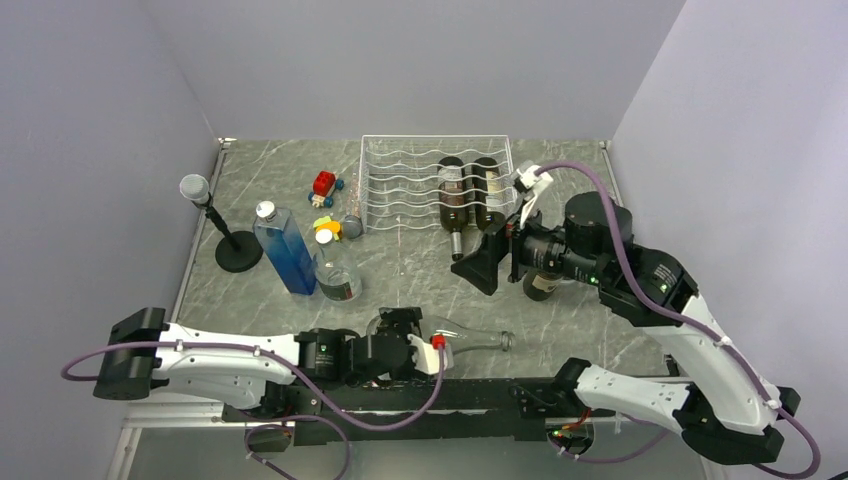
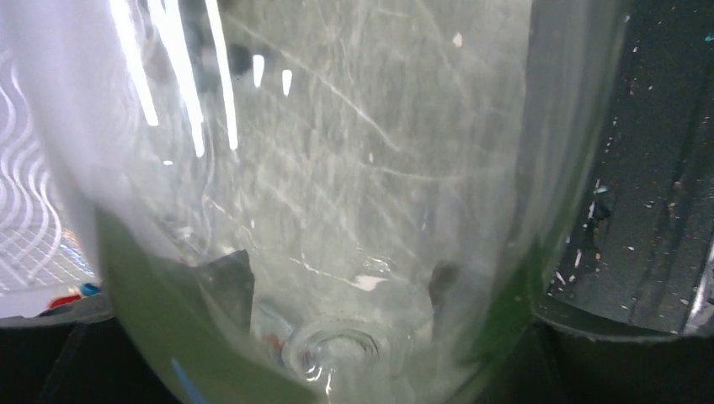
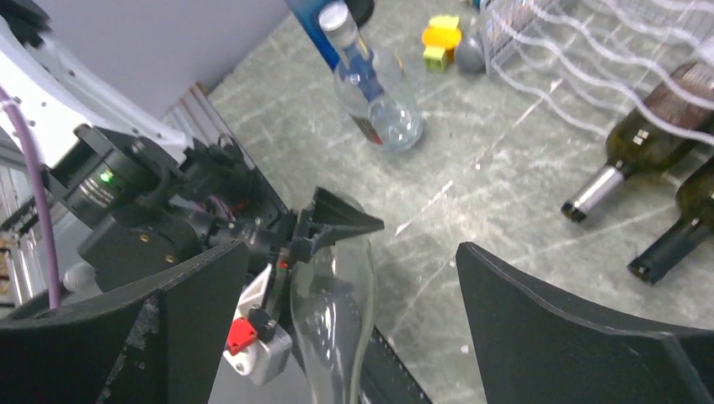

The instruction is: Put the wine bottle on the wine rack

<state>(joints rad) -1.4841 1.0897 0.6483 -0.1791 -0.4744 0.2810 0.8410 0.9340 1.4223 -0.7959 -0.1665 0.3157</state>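
Two dark bottles point(image 1: 470, 190) occupy the wine rack point(image 1: 400, 180), upper centre. The left gripper point(image 1: 405, 338) clamps the clear wine bottle point(image 1: 470, 340), lower centre; the right gripper point(image 1: 500, 258) gapes wide. Lift it level toward a free groove.

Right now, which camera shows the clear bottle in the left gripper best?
The top external view: the clear bottle lies on its side, neck pointing right, with its body in the left gripper. The right wrist view crops it at the bottom; the left wrist view shows only blurred glass.
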